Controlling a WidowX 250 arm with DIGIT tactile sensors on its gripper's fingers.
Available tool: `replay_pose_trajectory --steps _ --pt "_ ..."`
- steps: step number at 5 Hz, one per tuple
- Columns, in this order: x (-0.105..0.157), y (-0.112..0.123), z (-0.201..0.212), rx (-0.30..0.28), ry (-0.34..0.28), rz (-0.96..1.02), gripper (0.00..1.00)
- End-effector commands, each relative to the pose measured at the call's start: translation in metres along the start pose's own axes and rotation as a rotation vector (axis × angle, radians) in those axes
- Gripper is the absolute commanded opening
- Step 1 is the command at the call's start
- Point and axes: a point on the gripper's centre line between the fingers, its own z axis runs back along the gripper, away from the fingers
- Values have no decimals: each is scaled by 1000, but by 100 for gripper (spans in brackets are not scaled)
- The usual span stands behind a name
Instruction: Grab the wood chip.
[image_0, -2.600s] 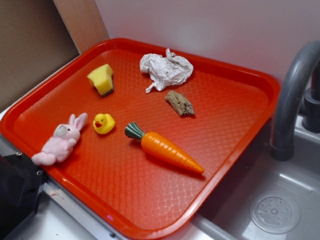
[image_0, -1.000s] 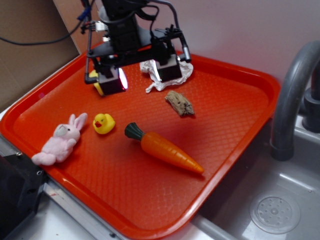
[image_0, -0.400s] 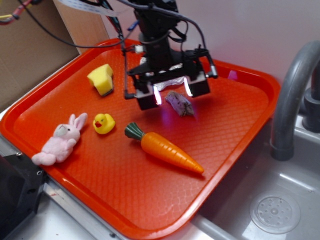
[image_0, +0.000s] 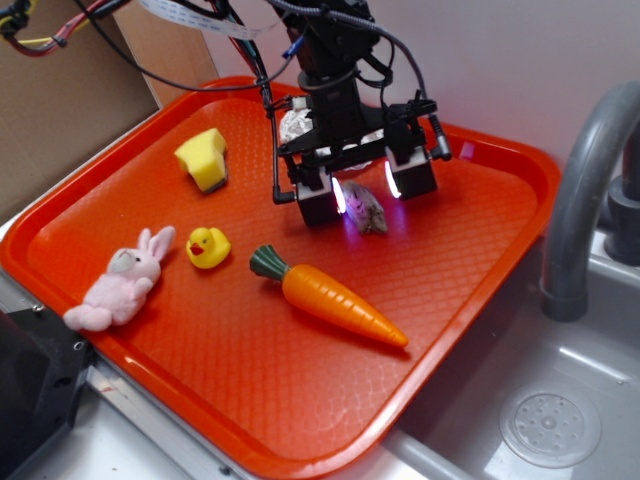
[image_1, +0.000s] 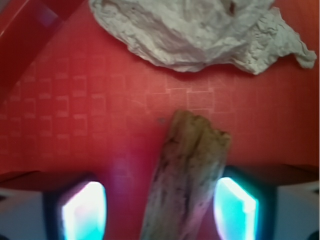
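The wood chip (image_0: 366, 211) (image_1: 187, 175), a rough grey-brown grooved chunk, lies on the red tray (image_0: 470, 260). My gripper (image_0: 367, 196) (image_1: 159, 210) hangs open just over it, one lit finger on each side. In the wrist view the chip stands between the glowing pads (image_1: 82, 210), nearer the right pad, with red tray showing on its left. Neither pad presses on it.
Crumpled white paper (image_0: 296, 125) (image_1: 200, 30) lies just behind the chip. Also on the tray are a yellow sponge wedge (image_0: 204, 158), a yellow duck (image_0: 207, 246), a pink plush bunny (image_0: 118, 282) and an orange carrot (image_0: 330, 296). A grey faucet (image_0: 580, 190) and sink stand to the right.
The arm came in from the upper left, crossed over the paper, then moved right and down until its open fingers straddle the wood chip. The objects have not moved.
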Motion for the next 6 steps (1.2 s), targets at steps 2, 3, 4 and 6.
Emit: replay_pose_trajectory --steps 2,3,4,6 --pt "12 7 37 187 -158 -285 0" --pt "5 5 73 156 -180 -534 0" --pt "-9 22 106 147 -158 -760 0" --pt "-29 81 198 124 -244 -845 0"
